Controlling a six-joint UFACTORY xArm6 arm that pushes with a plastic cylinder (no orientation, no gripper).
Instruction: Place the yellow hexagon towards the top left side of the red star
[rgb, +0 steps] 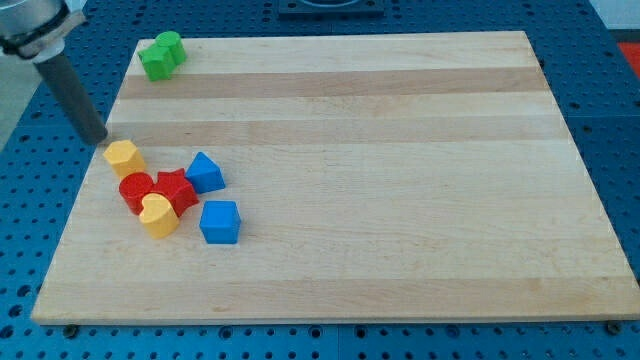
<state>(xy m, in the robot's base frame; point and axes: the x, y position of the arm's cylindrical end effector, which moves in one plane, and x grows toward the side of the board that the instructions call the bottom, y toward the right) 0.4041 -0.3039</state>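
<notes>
The yellow hexagon lies near the board's left edge. Just below and to its right sits the red star, with a red round block touching it on the left. My tip is at the board's left edge, just above and left of the yellow hexagon, very close to it. The rod runs up to the view's top left corner.
A yellow heart-like block sits below the red blocks. A blue triangular block is right of the red star and a blue cube below it. A green block lies at the wooden board's top left corner.
</notes>
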